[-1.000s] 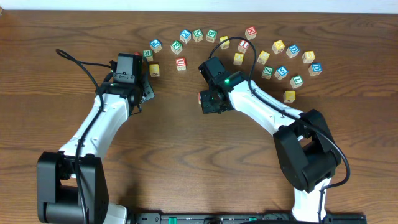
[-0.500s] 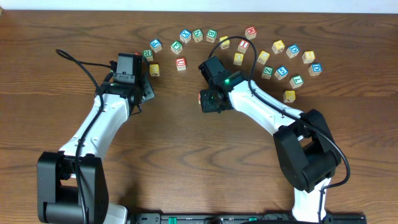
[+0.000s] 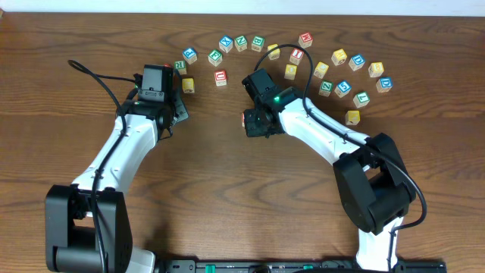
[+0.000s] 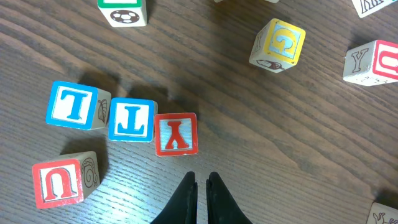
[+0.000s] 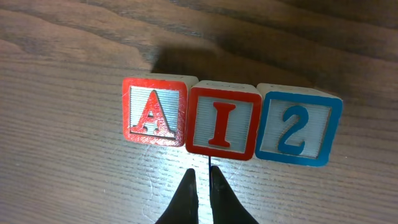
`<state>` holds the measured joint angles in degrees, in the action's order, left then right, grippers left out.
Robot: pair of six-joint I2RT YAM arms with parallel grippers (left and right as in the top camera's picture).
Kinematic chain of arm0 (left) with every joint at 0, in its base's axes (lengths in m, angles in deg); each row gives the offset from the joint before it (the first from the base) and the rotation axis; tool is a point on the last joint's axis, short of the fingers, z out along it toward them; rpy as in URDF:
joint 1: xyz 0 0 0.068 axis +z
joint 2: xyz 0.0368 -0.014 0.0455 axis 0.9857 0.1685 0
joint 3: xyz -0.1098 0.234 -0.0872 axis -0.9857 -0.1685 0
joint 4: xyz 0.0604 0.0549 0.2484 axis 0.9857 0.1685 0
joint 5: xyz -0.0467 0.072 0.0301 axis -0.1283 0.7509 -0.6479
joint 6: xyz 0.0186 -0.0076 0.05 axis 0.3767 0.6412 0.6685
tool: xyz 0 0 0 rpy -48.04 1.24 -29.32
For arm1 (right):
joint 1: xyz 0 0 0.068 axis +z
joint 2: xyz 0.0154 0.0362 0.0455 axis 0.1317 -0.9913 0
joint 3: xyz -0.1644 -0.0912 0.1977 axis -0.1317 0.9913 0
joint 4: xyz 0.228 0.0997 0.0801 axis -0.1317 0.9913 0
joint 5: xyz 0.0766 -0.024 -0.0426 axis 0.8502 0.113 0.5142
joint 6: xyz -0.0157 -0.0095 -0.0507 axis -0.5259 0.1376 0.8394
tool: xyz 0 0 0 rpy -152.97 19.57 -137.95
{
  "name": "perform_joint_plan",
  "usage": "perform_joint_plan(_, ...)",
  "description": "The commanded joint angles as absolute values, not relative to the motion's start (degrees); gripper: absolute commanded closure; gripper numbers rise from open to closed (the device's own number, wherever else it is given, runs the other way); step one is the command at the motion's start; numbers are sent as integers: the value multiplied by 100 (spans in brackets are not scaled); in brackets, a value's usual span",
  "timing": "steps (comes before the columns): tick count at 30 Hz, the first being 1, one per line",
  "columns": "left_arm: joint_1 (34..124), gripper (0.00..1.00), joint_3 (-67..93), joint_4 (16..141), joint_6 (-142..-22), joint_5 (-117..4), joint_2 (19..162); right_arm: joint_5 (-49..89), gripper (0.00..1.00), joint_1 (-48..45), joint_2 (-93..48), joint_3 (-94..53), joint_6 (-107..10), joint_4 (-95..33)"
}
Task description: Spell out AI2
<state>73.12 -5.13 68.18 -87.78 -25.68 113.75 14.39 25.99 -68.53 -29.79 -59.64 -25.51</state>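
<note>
In the right wrist view three blocks sit touching in a row on the wood table: a red A (image 5: pixel 154 111), a red I (image 5: pixel 222 122) and a blue 2 (image 5: pixel 298 126). My right gripper (image 5: pixel 200 175) is shut and empty, its tips just short of the I block. In the overhead view the right gripper (image 3: pixel 258 121) covers most of the row; only the red end block (image 3: pixel 245 117) shows. My left gripper (image 4: pixel 200 179) is shut and empty, its tips just below a red Y block (image 4: pixel 176 133). In the overhead view it is at the left (image 3: pixel 179 114).
Several loose letter blocks lie in an arc along the table's far side (image 3: pixel 303 57). Near the left gripper are two blue T blocks (image 4: pixel 70 104) (image 4: pixel 132 119), a red U (image 4: pixel 59 183) and a yellow G (image 4: pixel 280 43).
</note>
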Motion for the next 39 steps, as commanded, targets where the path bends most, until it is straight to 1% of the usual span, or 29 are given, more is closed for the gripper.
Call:
perform_joint_plan(1,7327,92,-492,6822,-8806,-2492,11380,1328,97,2571,-6888,-2865,-6089,-2590)
perform_joint_plan(24,7327,92,-492,6824,-8808,-2494,11380,1243,98,2542,-6888,-2854,-6082,-2732)
perform_joint_plan(30,7325,92,-492,6824,-8808,-2494,11380,1671,99,2551,-6868,-2887,-5603,-2872)
perform_joint_plan(39,7281,92,-492,6829,-8808,-2499,11380,1682,99,2499,-6300,-2907,-5520,-2730)
